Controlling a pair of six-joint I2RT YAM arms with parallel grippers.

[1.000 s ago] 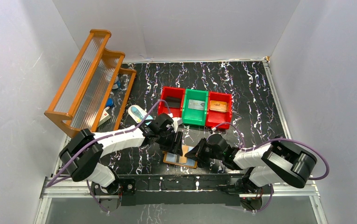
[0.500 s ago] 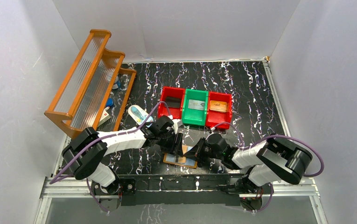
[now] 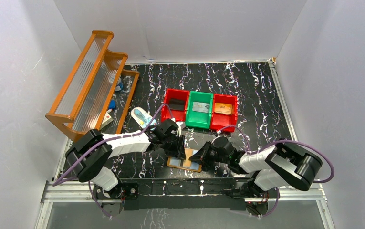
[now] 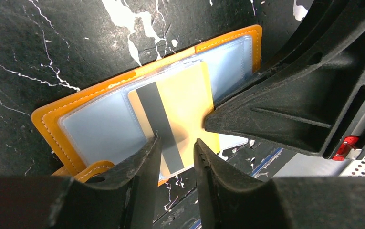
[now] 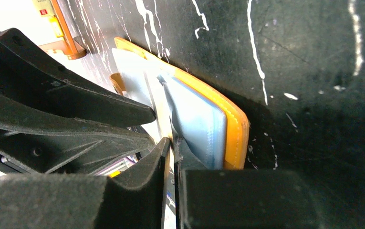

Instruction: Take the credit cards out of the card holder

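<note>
left gripper [image 4: 176,141]: I see jaws a narrow gap apart, straddling the yellow credit card [image 4: 190,98] | right gripper [image 5: 173,145]: pinched on the card holder [image 4: 51,121] edge | credit card pokes past holder's edge | holder flat on table [image 3: 252,90], near edge

Orange card holder [image 4: 51,125] lies flat on black worktop [image 4: 27,38], clear window up, yellow black-striped credit card [image 4: 187,107] sticking partly out.
</note>
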